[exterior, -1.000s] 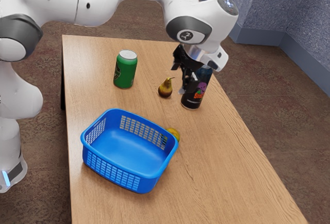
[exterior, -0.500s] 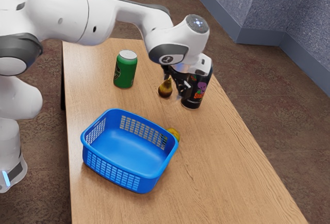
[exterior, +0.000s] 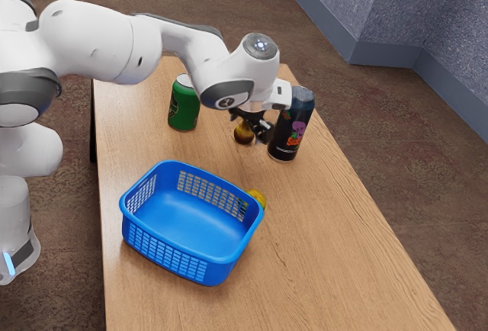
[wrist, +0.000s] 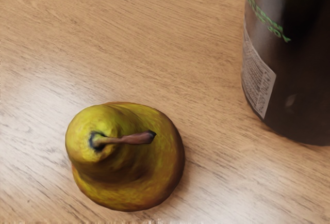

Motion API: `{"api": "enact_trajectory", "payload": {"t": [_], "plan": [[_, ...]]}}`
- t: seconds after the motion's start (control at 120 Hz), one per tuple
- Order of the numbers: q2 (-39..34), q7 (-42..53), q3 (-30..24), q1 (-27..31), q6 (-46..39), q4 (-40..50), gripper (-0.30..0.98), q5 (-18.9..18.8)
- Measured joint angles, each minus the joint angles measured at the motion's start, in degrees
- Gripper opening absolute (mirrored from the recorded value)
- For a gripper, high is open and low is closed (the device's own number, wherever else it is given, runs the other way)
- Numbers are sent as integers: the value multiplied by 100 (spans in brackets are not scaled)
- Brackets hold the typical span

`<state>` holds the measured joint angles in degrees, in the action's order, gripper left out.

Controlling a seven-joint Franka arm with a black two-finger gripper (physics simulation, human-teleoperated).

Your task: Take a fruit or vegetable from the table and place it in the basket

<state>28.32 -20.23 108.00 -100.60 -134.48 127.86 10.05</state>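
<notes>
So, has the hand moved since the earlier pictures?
Yes: the hand has moved toward the exterior view's left, away from the dark can, toward the pear.

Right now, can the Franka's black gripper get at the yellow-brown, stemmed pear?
Probably yes: the gripper hangs close above the pear, whose top is uncovered in the wrist view. The tall dark can stands nearby with bare tabletop between, so it likely won't block a careful descent.

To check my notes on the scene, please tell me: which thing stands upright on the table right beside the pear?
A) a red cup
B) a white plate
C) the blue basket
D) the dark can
D: the dark can stands upright close beside the pear, with bare wood between them.
</notes>
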Motion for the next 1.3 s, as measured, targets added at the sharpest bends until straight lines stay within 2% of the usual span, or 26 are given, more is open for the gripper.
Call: {"api": "enact_trajectory", "payload": {"t": [0.325,1.3], "plan": [[190,-15,63,164,-436,268,69,669],[193,154,36,255,-1059,789,69,1125]]}}
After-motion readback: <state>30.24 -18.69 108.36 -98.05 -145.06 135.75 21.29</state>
